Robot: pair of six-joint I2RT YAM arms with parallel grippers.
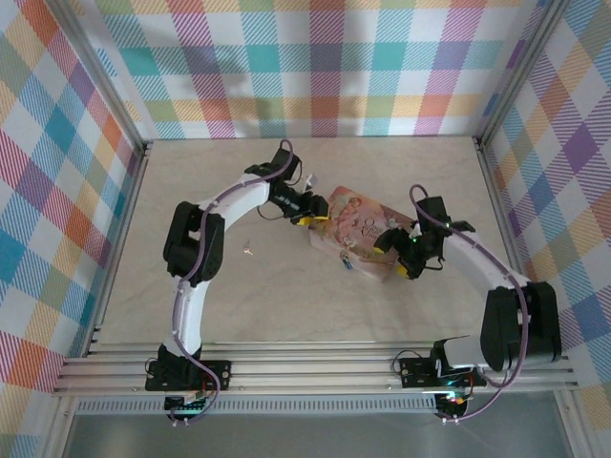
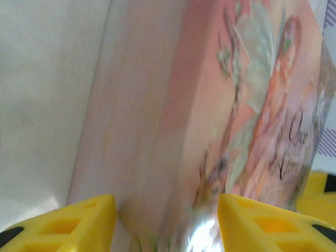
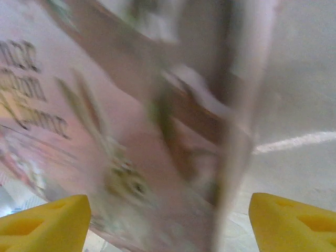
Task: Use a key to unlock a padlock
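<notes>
Unlocking seemed unstarted: we saw the right gripper (image 3: 169, 202) wide astride the tin (image 1: 355, 218); whether the left gripper (image 2: 167, 202) gripped it, we couldn't tell.

Beige table (image 1: 286, 305), tiny key (image 1: 247, 249) lying loose

A pink, picture-printed rectangular tin (image 3: 131, 121) slants across most of the frame, heavily blurred. Dark script lettering sits on its upper-left face, with green and brown printed shapes lower down. The right gripper (image 3: 169, 223) straddles the tin's lower end, jaws spread wide. One yellow plastic fingertip (image 3: 44, 220) lies below-left against the tin, the other below-right, clear of the tin's edge. Right of the tin lies a pale tabletop (image 3: 299, 94).
</notes>
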